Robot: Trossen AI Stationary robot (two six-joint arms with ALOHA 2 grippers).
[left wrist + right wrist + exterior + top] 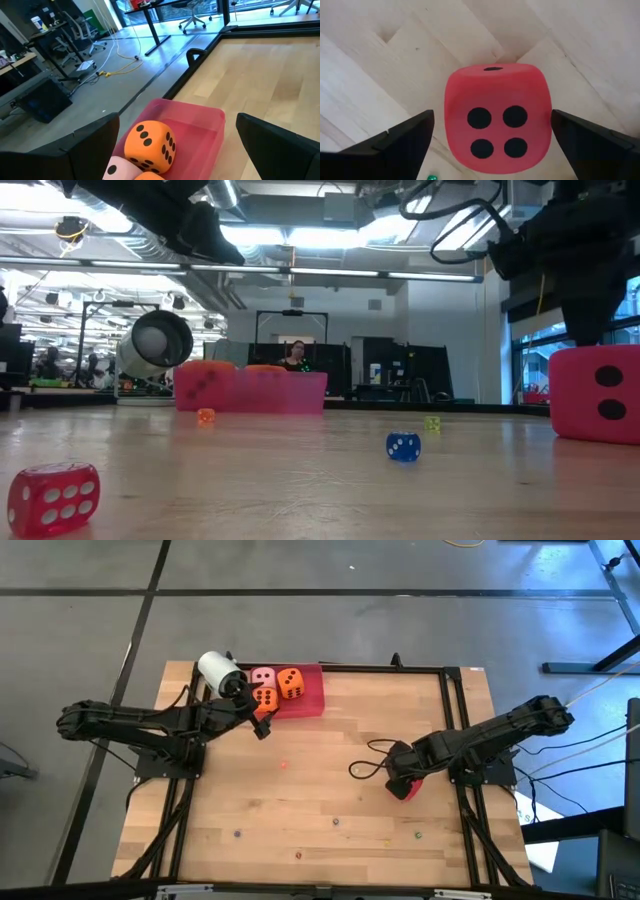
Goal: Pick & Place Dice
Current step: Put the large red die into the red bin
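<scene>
Only my right wrist view shows the red die (497, 117) whole; right gripper (490, 137) spread wide around it, not pinching.

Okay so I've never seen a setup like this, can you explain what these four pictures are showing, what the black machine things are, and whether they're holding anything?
Those are two robot arms working at a wooden table, each ending in a two-finger claw. One picture looks straight down from above, one looks level across the tabletop, and the other two come from cameras on each arm's wrist.

In the overhead view, the left claw hovers open by a pink tray at the table's far edge. The tray holds three soft dice: a pale pink die and two orange dice. That claw holds nothing.

The right claw is over a red die that sits on the table. Its fingers stand open on either side of the die, not touching it, so it isn't gripped.

A few tiny coloured dice are scattered near the table's front.
</scene>
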